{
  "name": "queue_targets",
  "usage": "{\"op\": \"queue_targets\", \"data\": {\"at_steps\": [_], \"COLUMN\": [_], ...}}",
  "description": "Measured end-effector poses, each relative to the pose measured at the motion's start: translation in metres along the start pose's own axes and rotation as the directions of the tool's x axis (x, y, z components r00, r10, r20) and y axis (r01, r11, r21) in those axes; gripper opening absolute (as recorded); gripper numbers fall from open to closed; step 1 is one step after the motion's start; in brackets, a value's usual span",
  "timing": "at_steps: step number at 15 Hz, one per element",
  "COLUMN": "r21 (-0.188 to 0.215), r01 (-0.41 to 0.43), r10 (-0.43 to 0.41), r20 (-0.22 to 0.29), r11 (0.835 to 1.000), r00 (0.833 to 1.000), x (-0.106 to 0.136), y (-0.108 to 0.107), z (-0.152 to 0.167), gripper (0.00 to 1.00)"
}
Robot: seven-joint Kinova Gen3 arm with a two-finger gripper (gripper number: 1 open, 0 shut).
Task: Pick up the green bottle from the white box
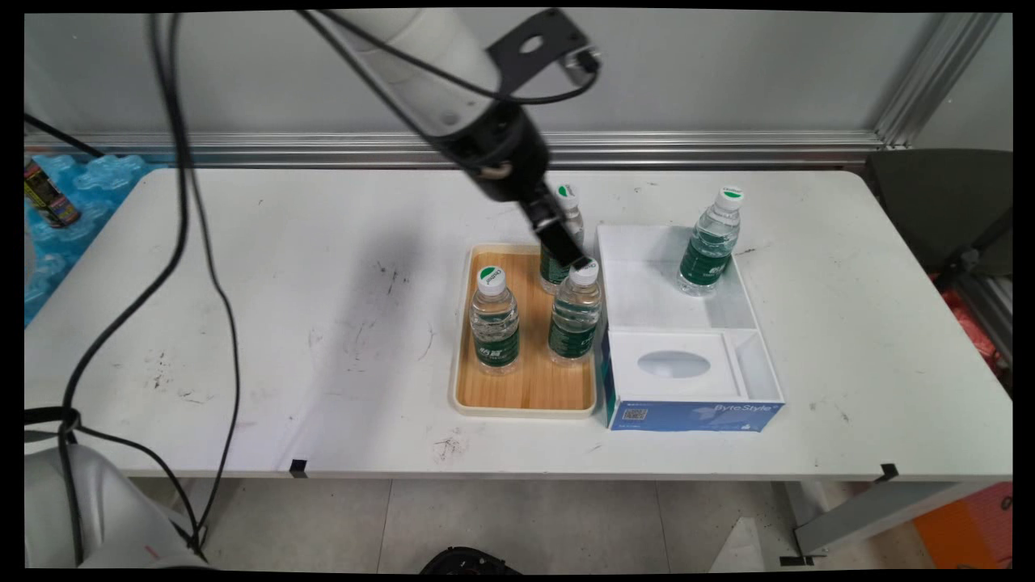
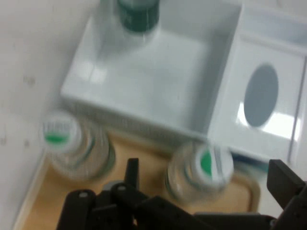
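While tool (image 2: 206, 189) hangs spread, capped bottle (image 2: 200, 171) stands between fingers, on wooden tray (image 1: 525, 388)

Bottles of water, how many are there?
4: three stand on the wooden tray, front left, front right, back partly behind the arm; one stands in the white bin.

Your white arm (image 1: 420, 73) slanting down from upper left, its black two-finger gripper (image 1: 578, 263) spread wide, pointing downward
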Motion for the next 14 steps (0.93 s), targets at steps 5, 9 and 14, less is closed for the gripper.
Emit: {"op": "queue_targets", "data": {"at_steps": [5, 9, 14], "r21": [0.000, 0.004, 0.002], "r01": [-0.026, -0.041, -0.054], "r10": [0.026, 0.042, 0.053], "r20": [-0.101, -0.154, -0.203], "r11": [1.000, 0.999, 0.999], "r00": [0.995, 0.987, 0.978], "x": [0.031, 0.044, 0.053], "y": [-0.011, -0.026, -0.044], "z": [0.036, 0.065, 0.108], "gripper": [1.00, 1.00, 1.00]}}
